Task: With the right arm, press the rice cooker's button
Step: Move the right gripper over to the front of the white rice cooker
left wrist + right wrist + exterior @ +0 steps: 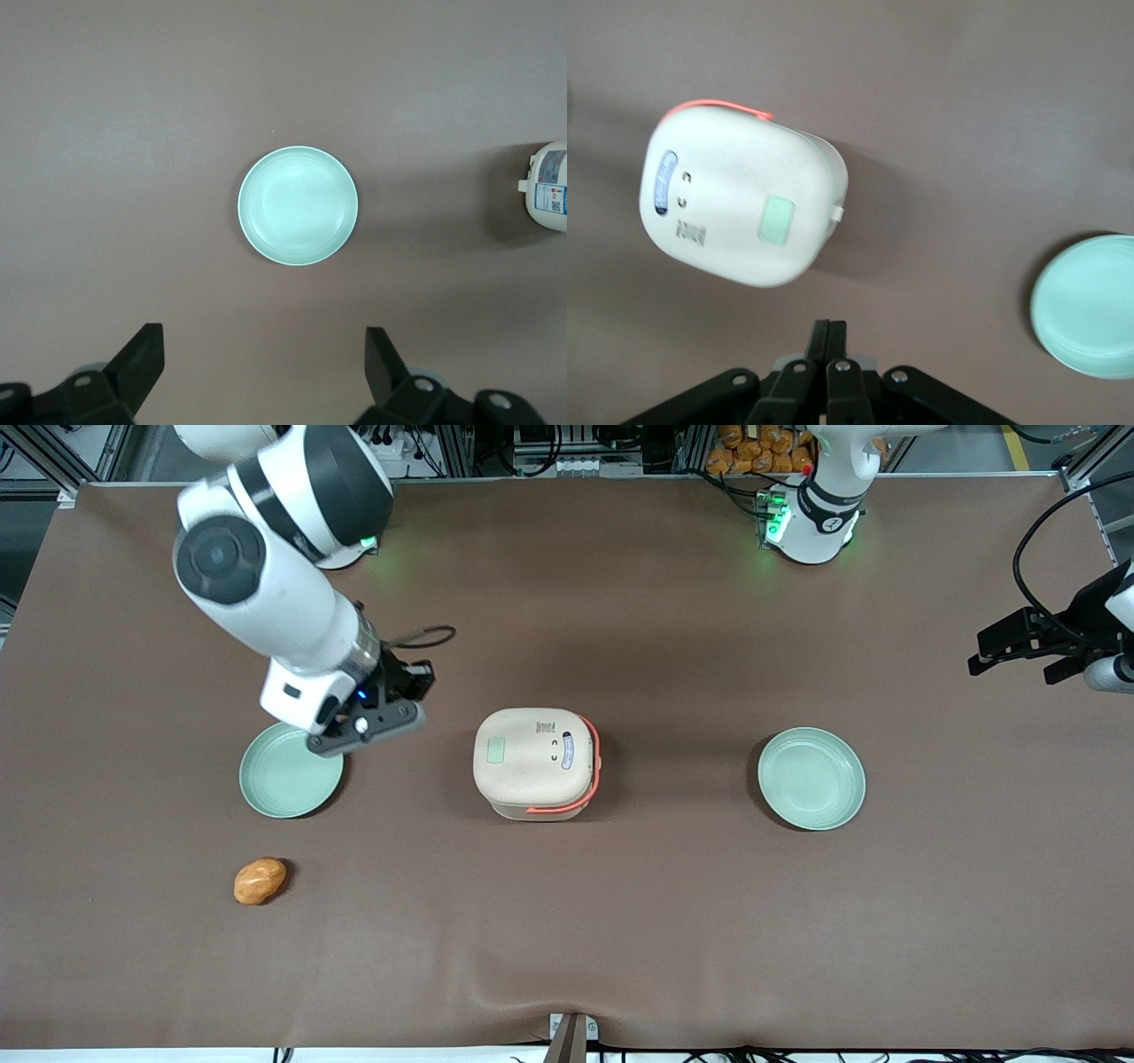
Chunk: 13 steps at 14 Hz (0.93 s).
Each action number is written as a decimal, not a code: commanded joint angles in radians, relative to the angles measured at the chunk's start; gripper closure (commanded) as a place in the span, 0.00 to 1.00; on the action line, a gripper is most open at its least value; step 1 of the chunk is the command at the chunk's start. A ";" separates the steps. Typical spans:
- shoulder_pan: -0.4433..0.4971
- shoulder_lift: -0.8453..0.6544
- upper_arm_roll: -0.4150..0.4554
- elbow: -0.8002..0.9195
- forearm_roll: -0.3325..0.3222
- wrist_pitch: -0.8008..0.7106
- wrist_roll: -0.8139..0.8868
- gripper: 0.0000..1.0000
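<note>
Two black fingers (829,341) of the right arm's gripper (368,726) are pressed flat together with nothing between them, which shows pretty clearly from the wrist camera. The gripper hangs off the white right arm (266,593) above the rim of a pale green plate (291,781) at the working arm's end of the table, and isn't touching anything.

The rice cooker (536,763) sits near the middle of the brown table (620,921), lid closed, well apart from the gripper. It's a cream rounded-square thing with a coral-orange handle (592,766) wrapping around the edge that faces the parked arm's end and round to the side nearer the front camera. On the lid there's a small pale green rectangle (778,218) and an oval panel (667,170) with two small dark marks beside it. From the wrist camera the whole lid (735,204) is in view, with the same plate (1090,305) off to the side.

Nearer the front camera than that plate lies a small orange-brown lumpy object (260,880) on the cloth. A second pale green plate (811,778) sits toward the parked arm's end, also well apart from the cooker, and looks bare in the left wrist view (298,205).
</note>
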 commanded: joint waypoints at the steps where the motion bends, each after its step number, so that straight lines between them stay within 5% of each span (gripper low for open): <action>1: 0.010 0.056 -0.003 0.021 0.032 0.064 0.007 1.00; 13: 0.072 0.214 -0.003 0.019 0.068 0.200 0.007 1.00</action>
